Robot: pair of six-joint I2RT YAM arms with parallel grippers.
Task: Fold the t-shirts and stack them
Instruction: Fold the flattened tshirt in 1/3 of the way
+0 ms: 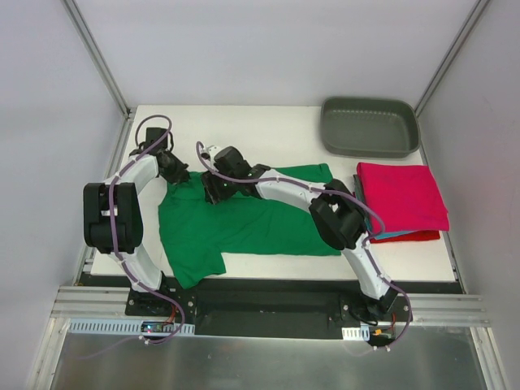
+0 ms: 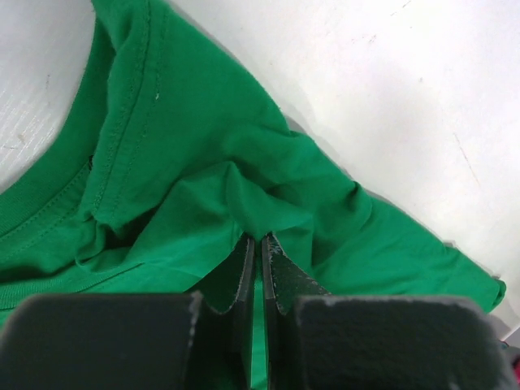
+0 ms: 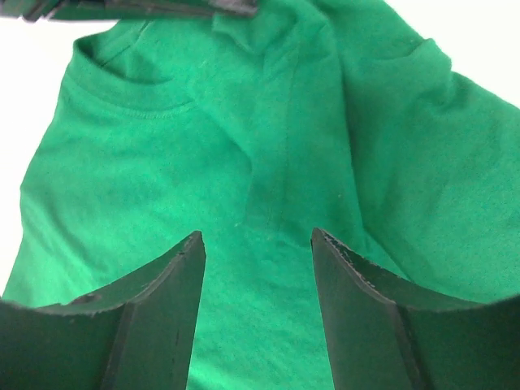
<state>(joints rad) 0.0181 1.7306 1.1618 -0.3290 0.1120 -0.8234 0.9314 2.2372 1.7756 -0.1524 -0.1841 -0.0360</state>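
Note:
A bright green t-shirt (image 1: 244, 219) lies spread on the white table, collar toward the left. My left gripper (image 2: 260, 237) is shut on a pinched-up fold of its cloth (image 2: 252, 203) beside the collar; in the top view that gripper (image 1: 179, 174) sits at the shirt's upper left corner. Just right of it, my right gripper (image 1: 211, 193) hovers low over the shoulder area. Its fingers (image 3: 191, 260) stand apart with flat green cloth (image 3: 257, 268) showing between them, and nothing is pinched. Folded t-shirts (image 1: 402, 197) are stacked at the right, crimson-pink on top, with teal and red edges below.
A grey plastic tray (image 1: 370, 146) stands at the back right corner, behind the folded stack. Frame posts rise at the table's back corners. The right arm (image 1: 325, 203) stretches across the green shirt's upper half.

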